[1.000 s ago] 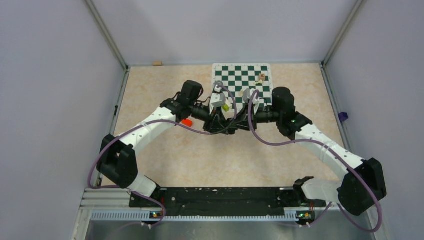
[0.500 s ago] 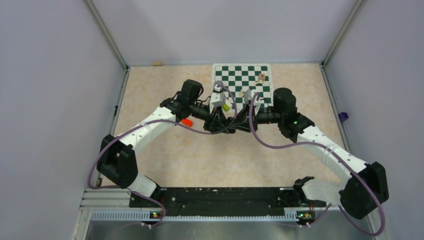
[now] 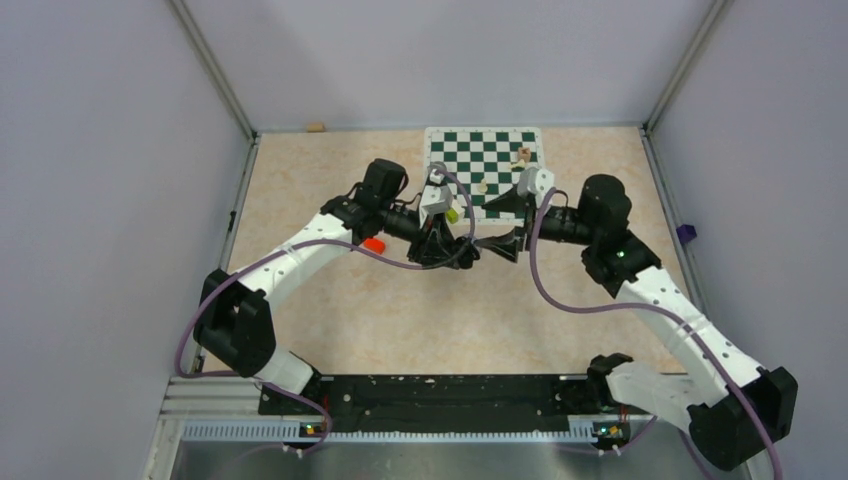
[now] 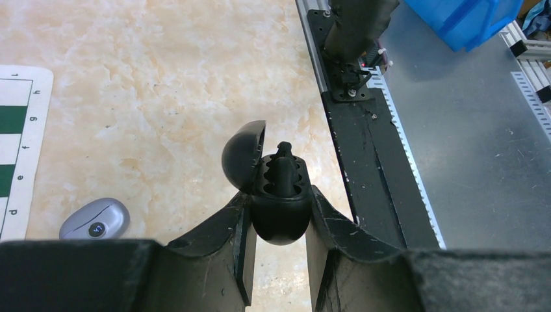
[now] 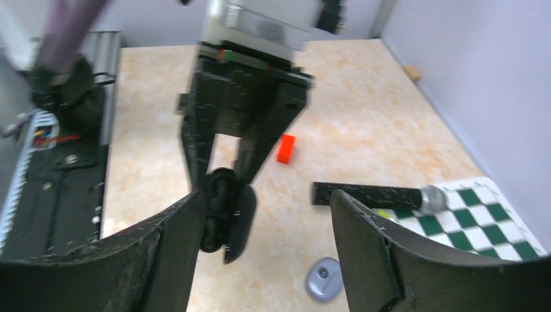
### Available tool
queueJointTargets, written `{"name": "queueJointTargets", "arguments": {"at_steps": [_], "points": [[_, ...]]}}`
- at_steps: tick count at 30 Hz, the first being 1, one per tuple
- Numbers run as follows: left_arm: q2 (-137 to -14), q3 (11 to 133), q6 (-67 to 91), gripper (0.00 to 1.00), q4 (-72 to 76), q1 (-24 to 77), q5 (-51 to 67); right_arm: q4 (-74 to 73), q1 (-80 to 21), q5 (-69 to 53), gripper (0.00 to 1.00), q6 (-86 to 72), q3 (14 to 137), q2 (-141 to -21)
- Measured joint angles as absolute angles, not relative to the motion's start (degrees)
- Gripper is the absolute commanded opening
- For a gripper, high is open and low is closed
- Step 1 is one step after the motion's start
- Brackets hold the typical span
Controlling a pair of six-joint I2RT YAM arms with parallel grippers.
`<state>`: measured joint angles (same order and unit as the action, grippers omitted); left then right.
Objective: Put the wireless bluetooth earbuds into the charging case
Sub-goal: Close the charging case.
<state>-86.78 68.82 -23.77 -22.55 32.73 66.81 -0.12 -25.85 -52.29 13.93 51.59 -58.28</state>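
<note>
The black charging case [image 4: 279,211] is pinched between my left gripper's [image 4: 278,201] fingers, its lid [image 4: 243,156] hinged open to the left. A glossy black earbud [image 4: 284,172] sits in the case's well. In the right wrist view the same case [image 5: 221,214] hangs just beyond the left finger of my right gripper [image 5: 268,198], which stands wide open with nothing in it. From above, the left gripper [image 3: 443,245] and right gripper [image 3: 497,226] face each other near the table's middle, a small gap between them. No other earbuds show.
A black microphone with a silver head [image 5: 377,195] lies beside the green chessboard [image 3: 484,150]. A grey oval device [image 4: 95,221] and a red block [image 3: 373,244] rest on the beige table. A small purple object [image 3: 685,234] sits by the right wall.
My right gripper has opened wide and drawn back to the right, away from the case. The left gripper has stayed put, shut on the case.
</note>
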Motion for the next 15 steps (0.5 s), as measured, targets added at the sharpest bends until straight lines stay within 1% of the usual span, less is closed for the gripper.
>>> {"name": "queueJointTargets", "arguments": {"at_steps": [5, 8, 10, 15], "points": [[-86.8, 68.9, -23.8, 0.0, -22.5, 32.7, 66.9, 2.1, -23.8, -44.8, 0.87, 13.3, 51.3, -58.3], [-86.8, 68.9, -23.9, 0.0, -22.6, 32.7, 67.0, 2.8, -23.6, -43.0, 0.91, 13.5, 51.3, -59.4], [-86.8, 68.9, -24.0, 0.0, -22.6, 32.7, 67.0, 2.5, -23.6, -43.4, 0.98, 14.4, 51.3, -60.9], [-86.8, 68.9, -24.0, 0.0, -23.2, 32.7, 67.0, -1.0, -23.5, -45.9, 0.99, 17.5, 51.3, -65.1]]}}
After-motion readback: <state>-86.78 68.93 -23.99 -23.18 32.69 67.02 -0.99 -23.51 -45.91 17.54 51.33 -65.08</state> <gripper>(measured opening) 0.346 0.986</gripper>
